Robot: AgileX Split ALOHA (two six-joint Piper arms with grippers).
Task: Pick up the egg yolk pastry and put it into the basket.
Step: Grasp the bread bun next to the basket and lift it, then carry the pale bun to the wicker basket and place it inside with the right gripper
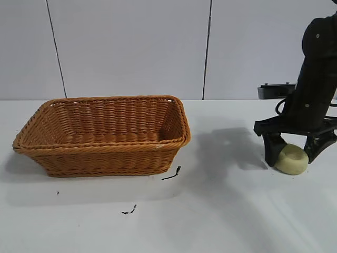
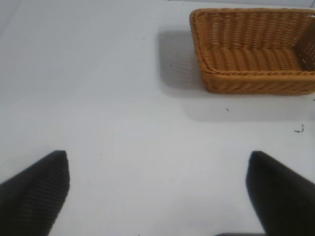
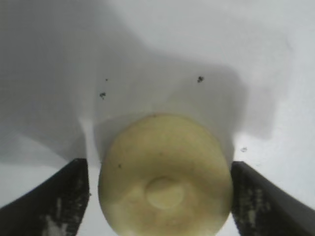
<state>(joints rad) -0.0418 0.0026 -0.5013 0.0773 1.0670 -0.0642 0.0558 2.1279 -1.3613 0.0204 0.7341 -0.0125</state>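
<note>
Straddling the egg yolk pastry [image 1: 293, 159], the right gripper [image 1: 297, 150] stands low over the white table [image 1: 221, 211], well to the right of the wicker basket [image 1: 102, 134] in the exterior view. Its two dark fingers [image 1: 273, 149] are spread, one on each side of the pastry. In the right wrist view a narrow strip of table shows between the left finger [image 3: 49, 206] and the pastry [image 3: 165, 177], so the pastry is flanked, not pinched. The pastry lies on the table, dimple up, outside the basket. Small dark specks [image 1: 171, 174] lie on the table just in front of the basket's right corner. The left gripper [image 2: 157, 196] appears in the left wrist view only, its fingers [image 2: 34, 191] spread wide above bare table, with the basket [image 2: 256, 49] well apart from it.
</note>
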